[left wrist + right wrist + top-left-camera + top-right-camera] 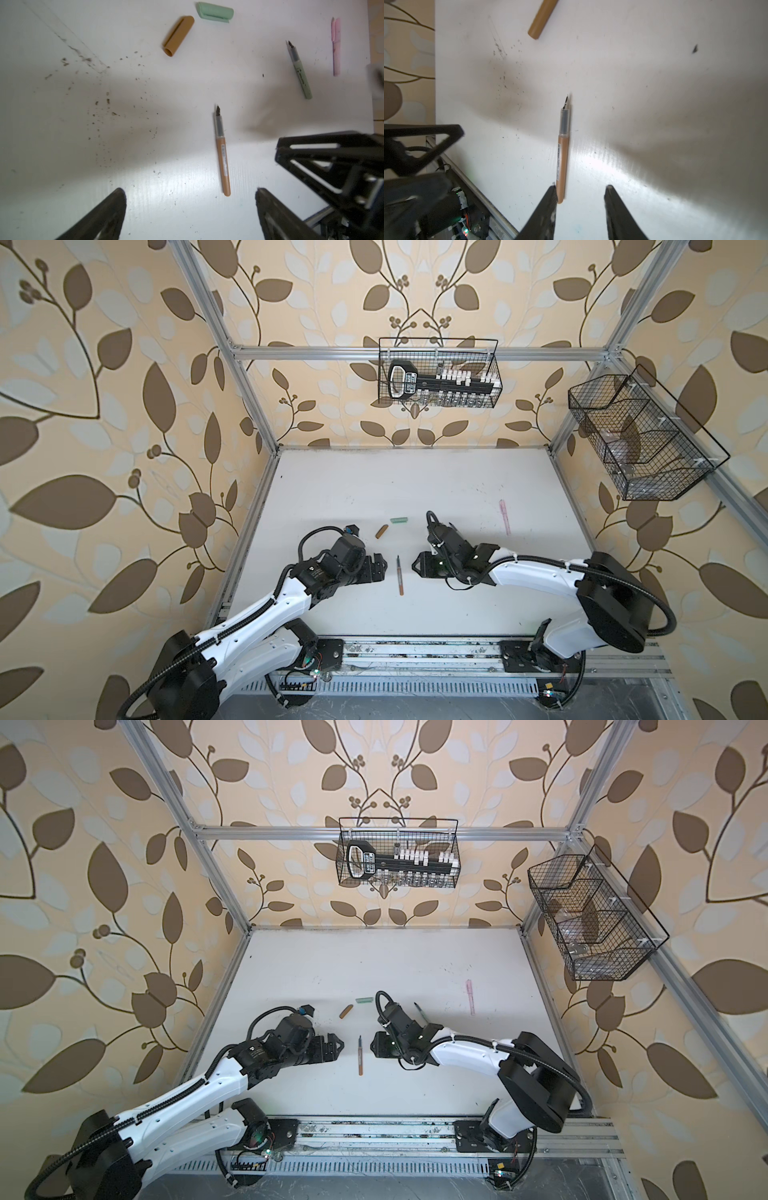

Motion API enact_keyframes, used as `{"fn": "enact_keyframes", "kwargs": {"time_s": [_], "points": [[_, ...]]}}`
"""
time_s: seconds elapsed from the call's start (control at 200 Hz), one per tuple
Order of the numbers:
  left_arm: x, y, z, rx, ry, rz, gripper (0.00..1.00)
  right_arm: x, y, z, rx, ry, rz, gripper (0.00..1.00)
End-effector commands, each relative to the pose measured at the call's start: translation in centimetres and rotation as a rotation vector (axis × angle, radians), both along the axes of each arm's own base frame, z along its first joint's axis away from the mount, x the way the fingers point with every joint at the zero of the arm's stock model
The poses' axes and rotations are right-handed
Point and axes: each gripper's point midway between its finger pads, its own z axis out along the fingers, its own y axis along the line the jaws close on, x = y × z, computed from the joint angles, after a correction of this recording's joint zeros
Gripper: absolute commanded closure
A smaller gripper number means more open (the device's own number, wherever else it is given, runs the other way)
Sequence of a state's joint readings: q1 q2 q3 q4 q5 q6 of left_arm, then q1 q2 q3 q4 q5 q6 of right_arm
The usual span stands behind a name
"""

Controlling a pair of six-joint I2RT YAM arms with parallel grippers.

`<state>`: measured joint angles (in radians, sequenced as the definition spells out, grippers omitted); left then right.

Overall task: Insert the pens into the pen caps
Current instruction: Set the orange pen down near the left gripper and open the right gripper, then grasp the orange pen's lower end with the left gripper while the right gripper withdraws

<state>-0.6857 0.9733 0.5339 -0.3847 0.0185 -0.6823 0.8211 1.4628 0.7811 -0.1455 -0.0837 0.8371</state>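
- Landmark, flat on the white table (353, 489): tan-brown pen (400, 576), uncapped, dark nib bare, midway between both grippers.
- Directly left of that pen: left gripper (379, 569), fingers spread wide, holding nothing.
- Directly right of that pen: right gripper (580, 187), fingers partly apart, clamped on nothing. In the right wrist view, the pen's blunt end is just beside one fingertip (552, 192); cannot tell whether touching.
- Beyond the pen's nib and slightly left: tan-brown cap (381, 531), on its side, empty, apart from the pen.
- Near that cap, a little farther beyond the pen's nib: pale green cap (399, 521), also on its side and empty.
- Right of the tan-brown pen, past the right gripper: pale green pen (299, 70), uncapped, nib bare, alone on the table.
- Farthest right of the tan-brown pen: pink pen (504, 517) with pink cap (336, 29) seated over its tip.
- Progress, as a judgement: one pen of three looks finished, the pink one. Two left to do, tan-brown and pale green, each needing a lift, a line-up of nib with cap mouth, and a push home.
- Probably next in line: the tan-brown pair, given both grippers flanking that pen.
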Motion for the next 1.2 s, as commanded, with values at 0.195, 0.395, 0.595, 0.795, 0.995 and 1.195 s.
{"fn": "enact_keyframes", "kwargs": {"time_s": [0.195,0.395,0.595,0.795,0.995,1.195], "points": [[-1.2,-3.6,-2.4,0.122,0.166,0.052,0.22,1.7,-9.0,2.9,-0.097,-0.072,-0.088,0.61],[-1.5,-4.9,-3.6,0.063,0.183,0.102,0.32,1.3,-10.3,2.6,-0.089,-0.072,-0.099,0.63],[-2.6,-3.5,-4.7,0.163,0.248,0.127,0.35,1.0,-10.4,2.0,-0.075,-0.065,-0.102,0.64],[-2.7,-1.5,-5.9,0.246,0.244,0.173,0.34,1.0,-9.9,1.5,-0.060,-0.052,-0.098,0.65],[-2.9,-1.3,-6.8,0.245,0.252,0.177,0.33,0.8,-9.5,1.2,-0.059,-0.041,-0.090,0.66],[-4.1,0.8,-7.9,0.279,0.288,0.236,0.33,0.9,-9.4,1.1,-0.061,-0.045,-0.091,0.68]]}}
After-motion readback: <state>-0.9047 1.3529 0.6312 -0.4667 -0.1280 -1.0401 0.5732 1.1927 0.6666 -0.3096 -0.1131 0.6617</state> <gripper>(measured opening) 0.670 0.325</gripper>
